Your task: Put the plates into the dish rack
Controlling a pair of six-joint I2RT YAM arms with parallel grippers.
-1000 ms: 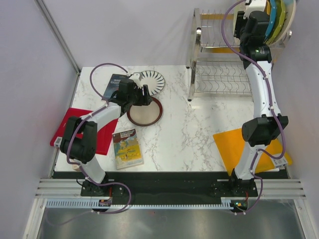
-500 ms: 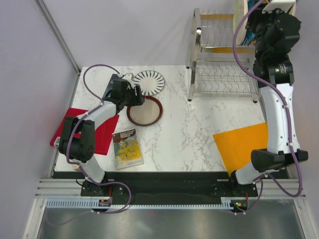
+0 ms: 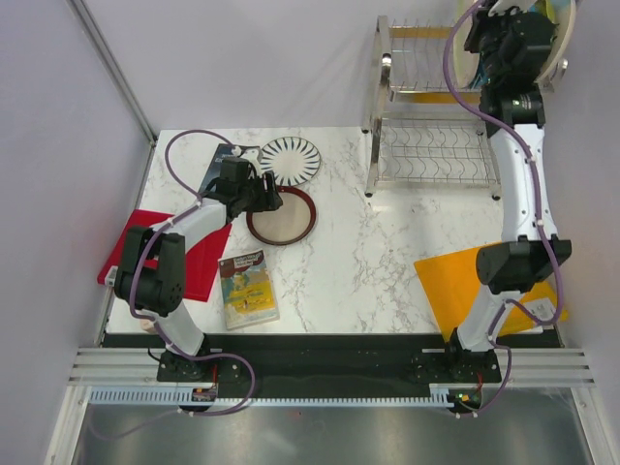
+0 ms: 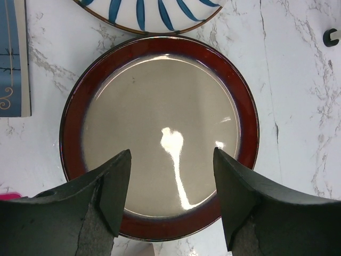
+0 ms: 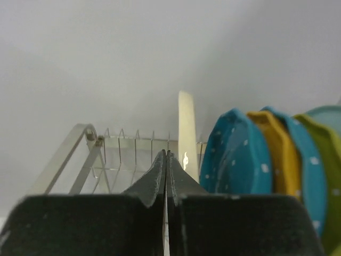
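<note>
The maroon-rimmed beige plate (image 3: 282, 215) lies flat on the marble table, and it fills the left wrist view (image 4: 160, 133). My left gripper (image 4: 171, 154) is open above its near rim, one finger to each side, touching nothing. Just beyond lies the white plate with dark radial stripes (image 3: 291, 159) (image 4: 149, 13). The steel wire dish rack (image 3: 426, 145) stands at the back right. On its upper shelf (image 5: 122, 154) a cream plate (image 5: 186, 133) stands on edge beside teal dotted plates (image 5: 234, 154). My right gripper (image 5: 167, 154) is shut and empty, held high by the rack's top (image 3: 494, 44).
A red board (image 3: 145, 254) lies at the left edge and an orange board (image 3: 465, 281) at the right front. A picture book (image 3: 248, 289) lies near the front. A dark book (image 3: 221, 160) is behind my left gripper. Yellow and green plates (image 5: 319, 176) crowd the rack's right end.
My right gripper has shut with nothing in it, and that arm has risen by the rack's top. My left gripper edged left over the maroon plate and stayed open.
</note>
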